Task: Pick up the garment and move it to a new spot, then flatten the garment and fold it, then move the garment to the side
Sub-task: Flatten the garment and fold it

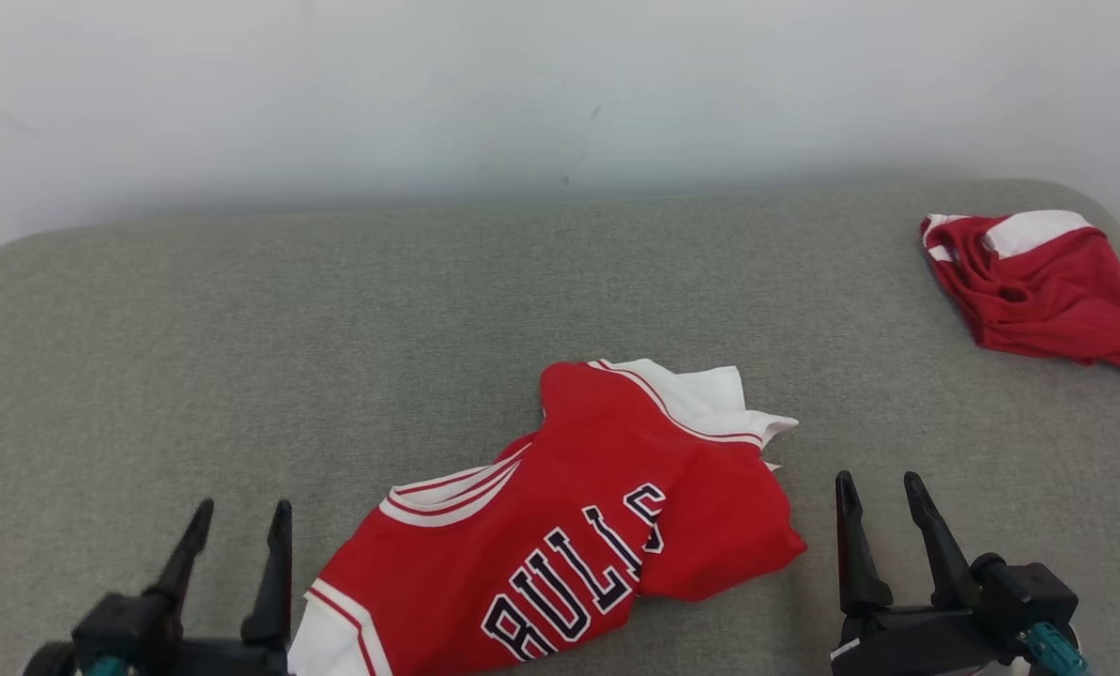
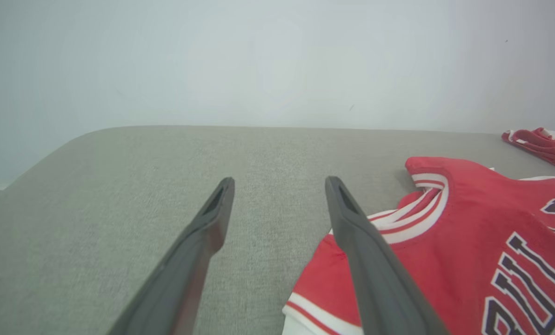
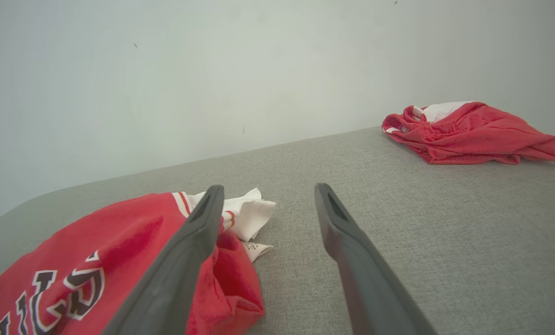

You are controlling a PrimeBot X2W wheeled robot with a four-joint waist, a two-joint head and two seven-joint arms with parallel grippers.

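While the red jersey (image 1: 597,526) lies crumpled on the grey cushion (image 1: 428,310), its long side runs from near left to far right | left pincer (image 1: 243,526): wide, empty | right pincer (image 1: 879,498): wide, empty | jersey between them

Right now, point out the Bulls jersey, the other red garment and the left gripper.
Bulls jersey (image 1: 635,451), head view, red panel above the lettering.
other red garment (image 1: 1057,300), head view, its red middle.
left gripper (image 1: 245,507), head view, midway between its fingertips.

Jersey (image 1: 597,498) on cushion (image 1: 240,310), bundle (image 1: 1038,291) far right
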